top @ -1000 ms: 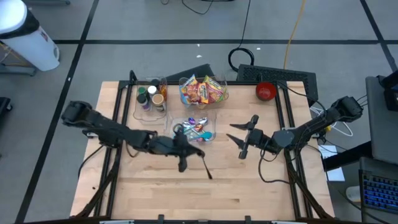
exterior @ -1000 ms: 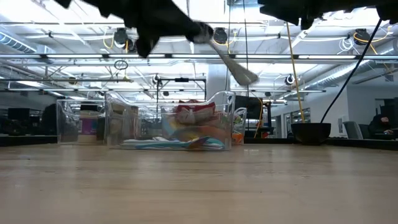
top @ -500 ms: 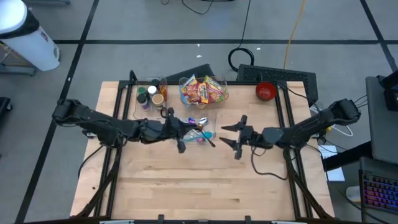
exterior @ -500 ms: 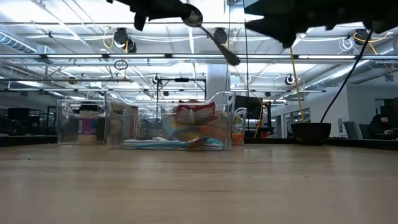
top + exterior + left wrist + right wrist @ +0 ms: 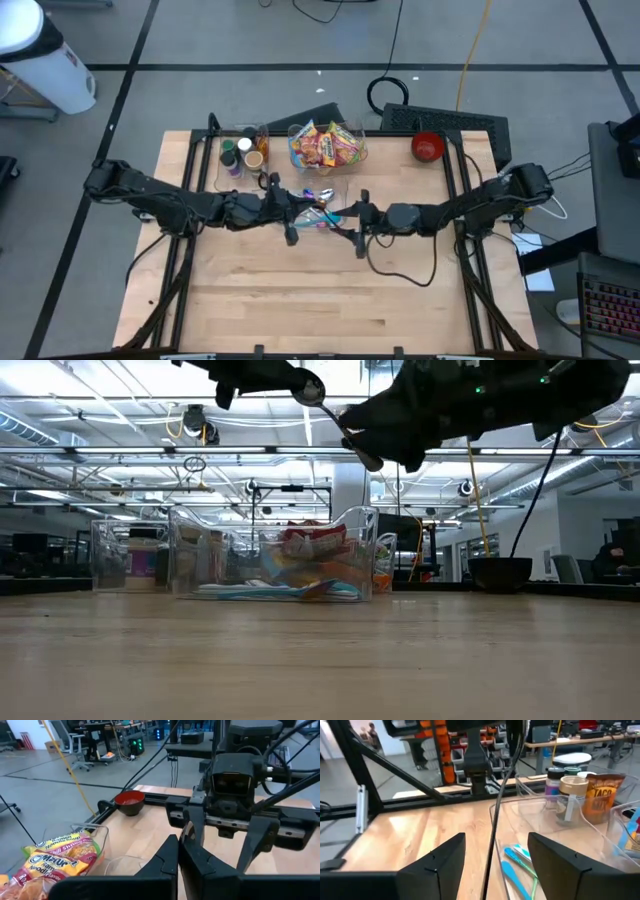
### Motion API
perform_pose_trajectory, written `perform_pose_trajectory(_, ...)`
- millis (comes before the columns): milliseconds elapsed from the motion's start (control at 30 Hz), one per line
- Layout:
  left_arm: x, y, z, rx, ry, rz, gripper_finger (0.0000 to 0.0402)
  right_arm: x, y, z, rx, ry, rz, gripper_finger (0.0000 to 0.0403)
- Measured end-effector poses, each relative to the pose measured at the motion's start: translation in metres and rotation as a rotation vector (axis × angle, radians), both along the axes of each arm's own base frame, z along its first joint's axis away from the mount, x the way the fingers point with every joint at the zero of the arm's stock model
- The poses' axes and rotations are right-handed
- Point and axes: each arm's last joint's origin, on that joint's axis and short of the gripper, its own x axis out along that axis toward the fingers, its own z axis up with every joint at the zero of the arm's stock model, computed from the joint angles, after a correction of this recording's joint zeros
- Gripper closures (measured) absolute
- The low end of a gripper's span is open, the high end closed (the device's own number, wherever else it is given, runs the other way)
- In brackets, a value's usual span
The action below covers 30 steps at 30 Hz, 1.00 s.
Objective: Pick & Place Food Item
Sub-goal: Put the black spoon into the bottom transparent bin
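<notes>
My left gripper (image 5: pixel 298 218) is shut on a long thin utensil (image 5: pixel 330 228) with a dark handle. It holds the utensil in the air over the near edge of a clear bin of coloured cutlery (image 5: pixel 320 205). In the low view the utensil (image 5: pixel 345 425) slants down from my left gripper (image 5: pixel 262 372) toward my right gripper (image 5: pixel 400 435). My right gripper (image 5: pixel 353 225) is open. Its two fingers (image 5: pixel 437 862) stand on either side of the utensil's thin handle (image 5: pixel 495 820), and I see no touch. My left gripper pinches one end of the utensil (image 5: pixel 310 387) between its two shut fingers, coming level from the table's left. The utensil is lifted clear of the table. It sticks out past the fingers toward the table's right and slants down to its free end (image 5: pixel 372 458).
A clear bin of noodle packets (image 5: pixel 327 145) and a clear bin of jars (image 5: pixel 245 155) stand at the far side. A red bowl (image 5: pixel 427 147) sits at the far right. The near half of the wooden table (image 5: pixel 330 300) is bare.
My left gripper has risen and gone toward the far edge with the utensil, which has swung round to point toward the table's right; it has then kept still. My right gripper, staying open, has gone toward the table's left until its fingers stand around the utensil's free end.
</notes>
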Motion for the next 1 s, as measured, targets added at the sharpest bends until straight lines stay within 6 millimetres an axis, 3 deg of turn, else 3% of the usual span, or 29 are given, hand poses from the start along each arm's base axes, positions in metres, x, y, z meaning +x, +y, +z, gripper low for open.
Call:
perform_pose_trajectory(167, 0.0, 0.0, -0.001, 0.002, 0.012, 0.001, 0.0395, 0.004, 0.001, 0.0, -0.022, 0.01, 0.004, 0.0236)
perform_pose_trajectory(467, 0.0, 0.0, -0.001, -0.002, 0.008, 0.001, 0.0395, 0.004, 0.001, -0.002, -0.038, 0.032, 0.004, 0.0392)
perform_pose_trajectory(600, 0.0, 0.0, 0.0, -0.002, 0.004, 0.003, 0.0393, 0.004, 0.001, -0.002, -0.043, 0.032, 0.004, 0.0395)
perform_pose_trajectory(800, -0.001, 0.0, 0.003, 0.002, -0.015, -0.01, 0.0349, 0.004, 0.0, -0.002, -0.058, 0.034, -0.002, 0.04)
perform_pose_trajectory(1000, -0.021, -0.003, 0.027, 0.037, -0.073, -0.1, 0.0321, 0.005, -0.005, -0.002, -0.071, 0.032, -0.006, 0.0402)
